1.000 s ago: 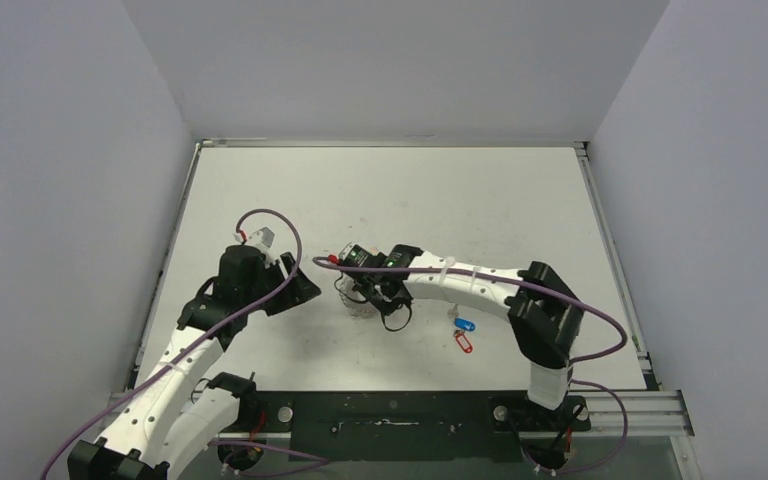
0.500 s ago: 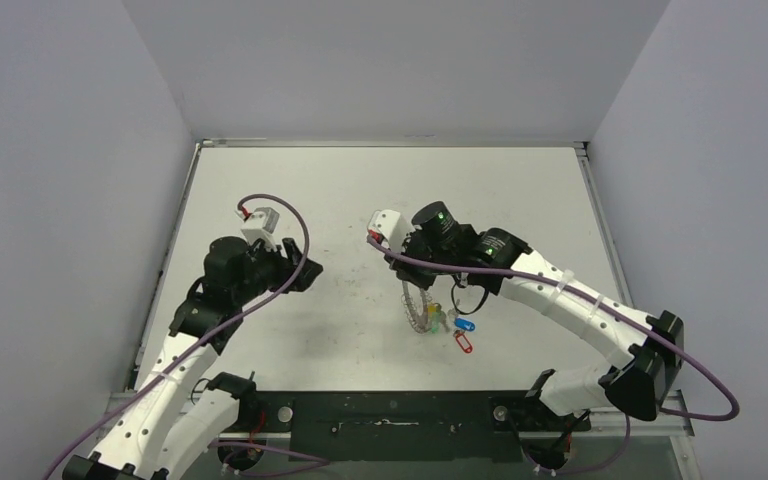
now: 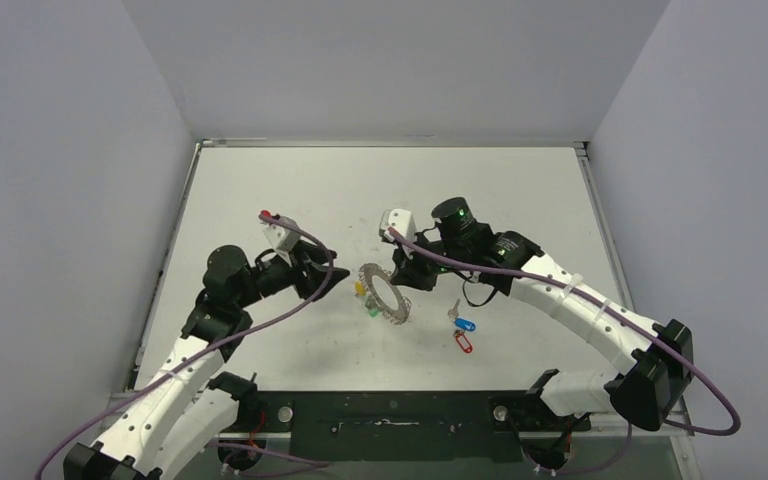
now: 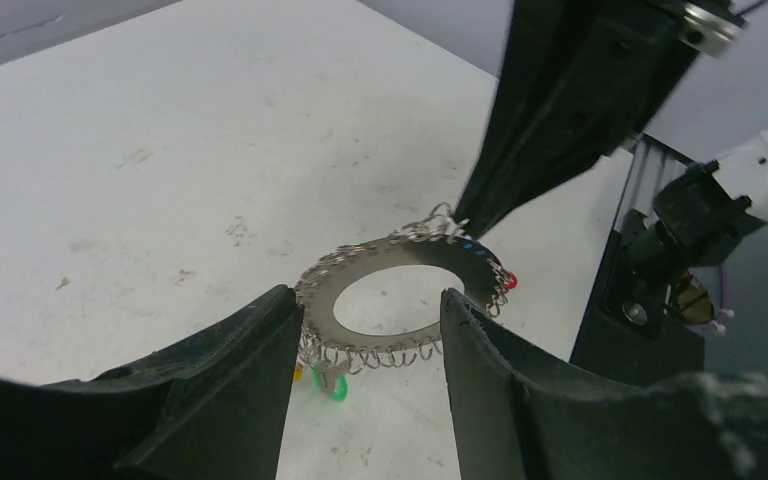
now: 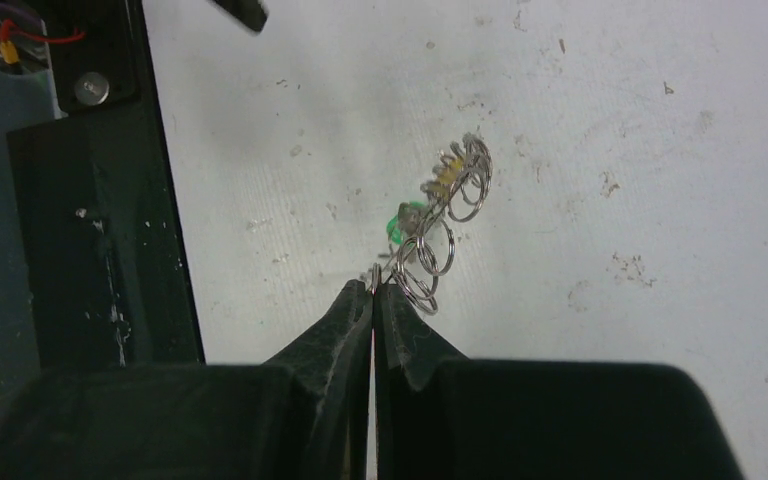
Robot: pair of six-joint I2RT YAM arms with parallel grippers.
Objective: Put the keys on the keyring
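The right gripper point(image 3: 403, 281), jaws pinched tight on the rim of the keyring point(image 3: 385, 293), has in the last second swung it clear of the table point(image 3: 520, 200) and now holds it aloft and tilted, straight ahead of the left gripper point(image 3: 334, 279). That gripper has reached in, jaws half open, still short of the ring's near rim. The blue-tagged key point(image 3: 465, 324) and red-tagged key point(image 3: 463, 343) lie behind the right fingertips, unthreaded, which suggests the ring is being passed or braced first.
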